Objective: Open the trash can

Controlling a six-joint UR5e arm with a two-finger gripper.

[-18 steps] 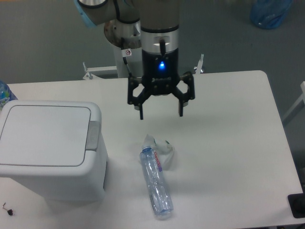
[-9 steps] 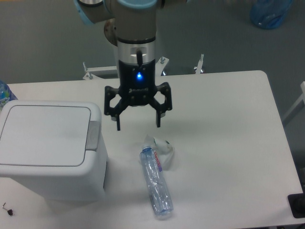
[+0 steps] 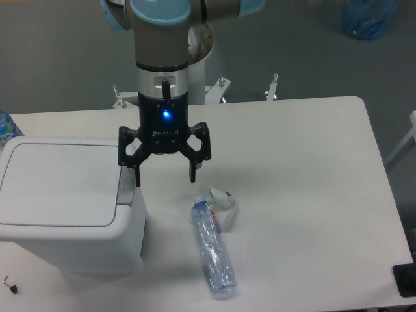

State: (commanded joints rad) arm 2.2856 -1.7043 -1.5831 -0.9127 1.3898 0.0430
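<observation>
The hand (image 3: 164, 175) hangs at centre-left of the frame with its two black fingers spread wide and nothing between them, a blue light glowing on its body; its left-side fingertip (image 3: 138, 181) sits over the right edge of the trash can (image 3: 68, 205), by the grey push tab (image 3: 126, 186), though whether it touches cannot be told from this view. The trash can is a large white boxy bin with rounded corners, standing at the lower left of the frame on the white tabletop (image 3: 312, 195); its flat lid (image 3: 60, 184) is down and closed, and the grey tab runs along the lid's right edge. To the lower right of the hand, a clear plastic bottle (image 3: 212, 246) with a coloured label lies on its side, with a small crumpled white piece (image 3: 223, 198) at its upper end. Compared with a few seconds ago, the hand has shifted left across the frame and a little lower, from above the bare tabletop to the bin's right rim; bin, bottle and crumpled piece have not moved.
</observation>
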